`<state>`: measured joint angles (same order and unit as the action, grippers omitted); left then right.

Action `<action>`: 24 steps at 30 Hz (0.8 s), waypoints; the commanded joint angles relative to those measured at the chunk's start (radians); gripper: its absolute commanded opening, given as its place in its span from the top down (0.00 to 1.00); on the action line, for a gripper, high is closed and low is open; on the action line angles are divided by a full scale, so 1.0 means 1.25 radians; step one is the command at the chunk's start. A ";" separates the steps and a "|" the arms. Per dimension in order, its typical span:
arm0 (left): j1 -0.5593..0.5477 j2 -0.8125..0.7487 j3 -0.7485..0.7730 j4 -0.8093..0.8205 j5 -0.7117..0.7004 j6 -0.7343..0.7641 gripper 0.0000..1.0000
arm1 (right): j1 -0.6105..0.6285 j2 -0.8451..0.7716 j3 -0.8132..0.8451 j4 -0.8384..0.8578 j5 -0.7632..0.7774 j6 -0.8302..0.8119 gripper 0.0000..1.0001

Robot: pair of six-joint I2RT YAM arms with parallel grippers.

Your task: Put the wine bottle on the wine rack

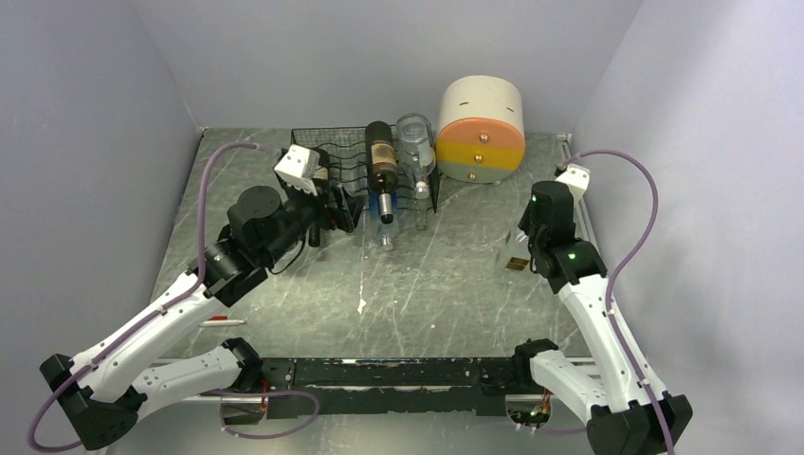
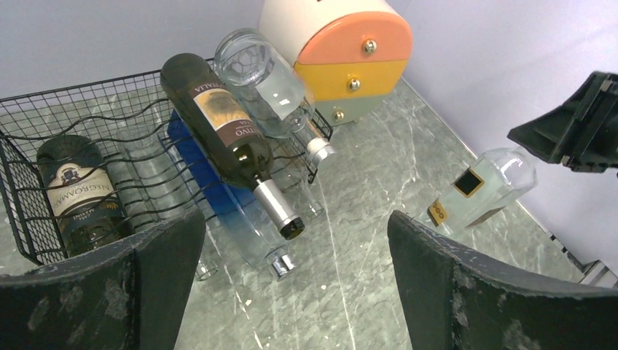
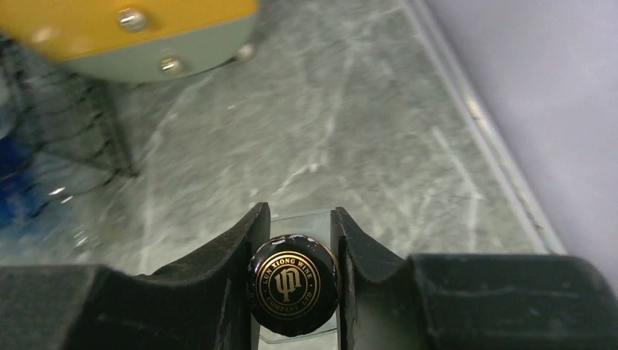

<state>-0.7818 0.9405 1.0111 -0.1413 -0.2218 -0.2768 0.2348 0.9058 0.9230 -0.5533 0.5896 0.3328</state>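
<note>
The wine bottle (image 1: 517,252) is clear and square, with black and gold labels. My right gripper (image 1: 527,237) is shut on its black and gold cap (image 3: 293,284), at the right of the table. In the left wrist view the bottle (image 2: 481,191) hangs tilted, base low near the table. The black wire wine rack (image 1: 318,150) stands at the back. It holds a dark bottle (image 1: 381,156), a clear bottle (image 1: 414,142), a blue-tinted bottle (image 1: 384,216) and another dark bottle (image 2: 76,193). My left gripper (image 1: 334,207) is open and empty at the rack's front left.
A round cream, orange and yellow drawer unit (image 1: 482,123) stands right of the rack. Bottle necks stick out over the table in front of the rack (image 2: 280,211). Grey walls close in the back and both sides.
</note>
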 commanded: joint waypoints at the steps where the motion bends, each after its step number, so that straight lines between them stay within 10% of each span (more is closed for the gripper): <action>1: -0.003 -0.017 -0.047 0.087 0.069 0.054 0.01 | -0.002 -0.021 0.070 0.043 -0.231 -0.006 0.92; 24: -0.053 0.253 -0.220 0.574 0.468 0.054 0.01 | -0.003 -0.040 0.168 0.047 -0.695 0.018 0.95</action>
<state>-0.7990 1.2045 0.7319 0.4034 0.2844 -0.2165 0.2352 0.8925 1.0611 -0.6052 -0.1867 0.3058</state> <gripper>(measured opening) 0.985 0.356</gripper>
